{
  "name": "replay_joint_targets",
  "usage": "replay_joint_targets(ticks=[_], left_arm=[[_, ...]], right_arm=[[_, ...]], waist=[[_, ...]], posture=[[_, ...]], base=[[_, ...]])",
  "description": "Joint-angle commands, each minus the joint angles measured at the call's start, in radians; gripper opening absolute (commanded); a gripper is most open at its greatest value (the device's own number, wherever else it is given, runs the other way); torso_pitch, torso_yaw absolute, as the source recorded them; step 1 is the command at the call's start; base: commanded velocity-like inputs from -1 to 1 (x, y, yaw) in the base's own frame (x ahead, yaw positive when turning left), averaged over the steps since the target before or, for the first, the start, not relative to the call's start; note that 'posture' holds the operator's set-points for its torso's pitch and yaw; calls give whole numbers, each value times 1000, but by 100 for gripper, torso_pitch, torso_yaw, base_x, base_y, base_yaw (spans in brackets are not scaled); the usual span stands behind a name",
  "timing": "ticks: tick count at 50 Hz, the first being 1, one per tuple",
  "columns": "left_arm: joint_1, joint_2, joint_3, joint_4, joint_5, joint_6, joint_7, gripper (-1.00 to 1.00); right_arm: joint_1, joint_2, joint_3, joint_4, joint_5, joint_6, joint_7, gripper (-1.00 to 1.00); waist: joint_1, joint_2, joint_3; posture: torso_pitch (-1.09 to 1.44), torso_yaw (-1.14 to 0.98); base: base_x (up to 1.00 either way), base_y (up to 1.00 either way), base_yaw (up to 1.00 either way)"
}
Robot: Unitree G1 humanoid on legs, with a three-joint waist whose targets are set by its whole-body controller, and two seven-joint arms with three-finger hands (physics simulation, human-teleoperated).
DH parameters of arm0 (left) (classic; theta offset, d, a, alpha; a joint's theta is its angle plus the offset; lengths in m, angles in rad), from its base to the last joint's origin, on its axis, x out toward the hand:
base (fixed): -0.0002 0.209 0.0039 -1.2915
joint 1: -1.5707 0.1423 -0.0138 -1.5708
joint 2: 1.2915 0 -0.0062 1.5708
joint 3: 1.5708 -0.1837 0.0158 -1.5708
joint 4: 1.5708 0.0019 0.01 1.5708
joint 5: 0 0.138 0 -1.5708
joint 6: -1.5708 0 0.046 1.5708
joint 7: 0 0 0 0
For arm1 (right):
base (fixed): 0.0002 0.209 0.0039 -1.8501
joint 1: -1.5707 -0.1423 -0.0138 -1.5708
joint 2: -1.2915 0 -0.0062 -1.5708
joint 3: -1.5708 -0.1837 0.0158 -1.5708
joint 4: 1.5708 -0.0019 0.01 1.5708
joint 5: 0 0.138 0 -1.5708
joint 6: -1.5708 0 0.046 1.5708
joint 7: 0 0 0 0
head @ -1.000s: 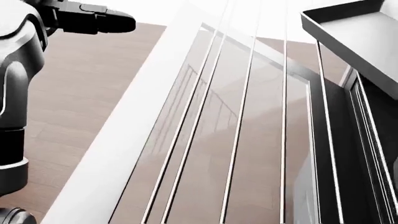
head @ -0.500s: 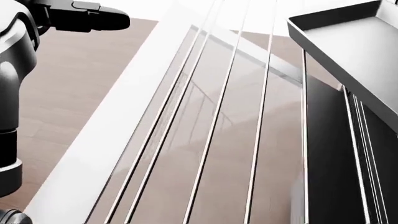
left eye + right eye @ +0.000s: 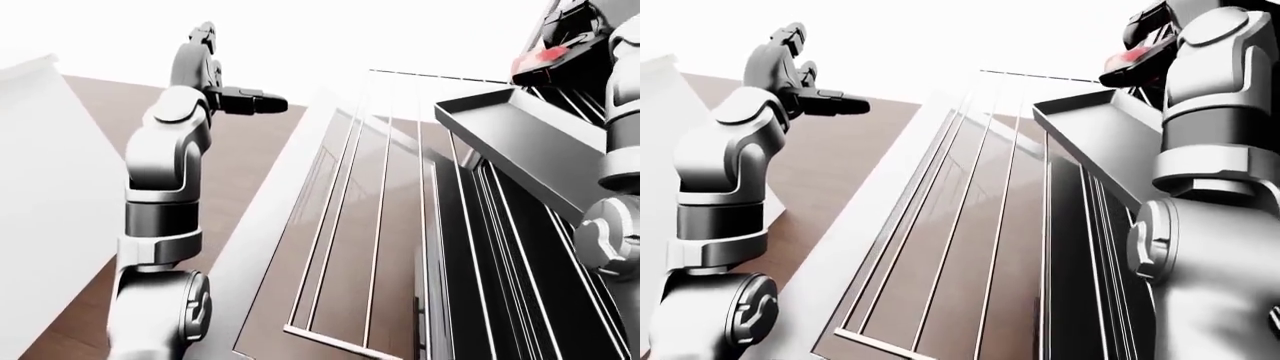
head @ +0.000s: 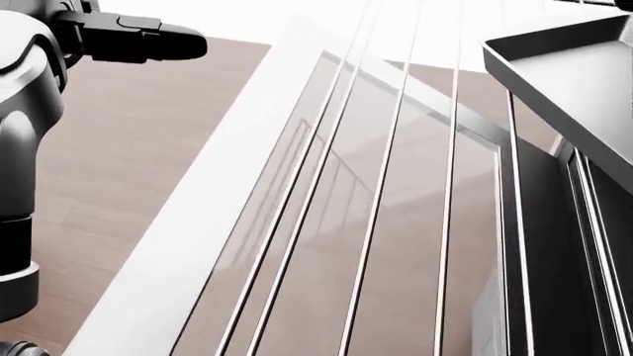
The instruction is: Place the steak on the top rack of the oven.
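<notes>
The steak (image 3: 1127,57), a red slab, shows at the top right of the right-eye view, with my right hand (image 3: 1140,43) shut on it above the far end of a dark tray (image 3: 500,131). A wire oven rack (image 3: 330,341) is pulled out over the open oven door (image 3: 265,225), its thin rods running up the middle of every view. My left hand (image 3: 250,101) is held high at the upper left, open and holding nothing, off to the left of the door. The steak is outside the head view.
The dark tray (image 4: 574,67) juts out at the upper right, above the oven's black interior (image 3: 470,262). More wire rungs lie below it. Brown wood floor (image 4: 128,148) is left of the door. A white cabinet (image 3: 40,195) stands at far left.
The whole head view swung left, then back right, so the camera moved. The left hand keeps its place at the upper left, still open.
</notes>
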Motion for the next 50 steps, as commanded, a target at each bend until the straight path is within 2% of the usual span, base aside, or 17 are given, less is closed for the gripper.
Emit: replay_joint_targets(ticks=[1, 29, 50], left_arm=[[-35, 12, 8, -41, 3, -22, 3, 100], [10, 11, 14, -65, -2, -26, 2, 100], [8, 11, 13, -64, -2, -24, 4, 100]], right_arm=[[-29, -18, -10, -48, 1, -31, -28, -100], [34, 22, 0, 41, 15, -92, -165, -100], [95, 27, -4, -5, 26, -79, -153, -100]], waist=[[0, -5, -33], [1, -5, -43], [1, -6, -49]], posture=[[0, 0], [0, 0], [0, 0]], base=[[0, 0, 0], [0, 0, 0], [0, 0, 0]])
